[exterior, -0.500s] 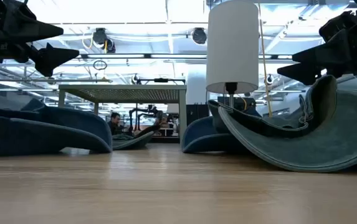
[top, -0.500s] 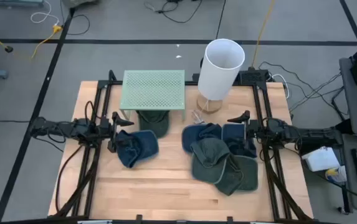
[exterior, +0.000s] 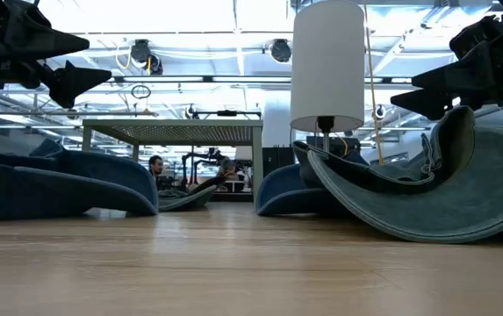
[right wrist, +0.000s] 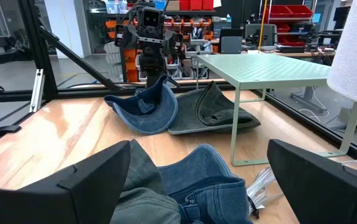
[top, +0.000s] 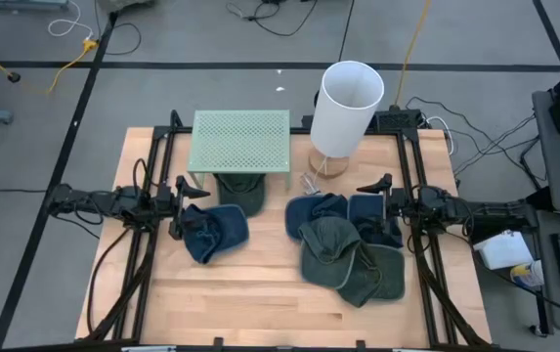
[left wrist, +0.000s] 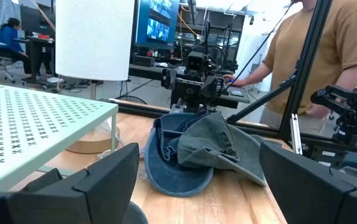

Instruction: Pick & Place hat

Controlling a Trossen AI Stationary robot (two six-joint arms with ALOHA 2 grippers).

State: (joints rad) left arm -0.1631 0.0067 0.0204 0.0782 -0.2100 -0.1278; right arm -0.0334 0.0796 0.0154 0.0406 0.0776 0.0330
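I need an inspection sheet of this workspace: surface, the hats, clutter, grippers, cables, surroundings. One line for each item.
Surface: wooden table, front part bare.
Job's things: blue hat near the left gripper; dark green hat partly under the green perforated rack; pile of blue and green hats near the right gripper.
Clutter: white lamp on a wooden base; small clear plastic item beside the base.
Grippers: left gripper open, holding nothing; right gripper open, holding nothing.
Cables: several on the floor behind the table.
Surroundings: person in a tan shirt beyond the table.
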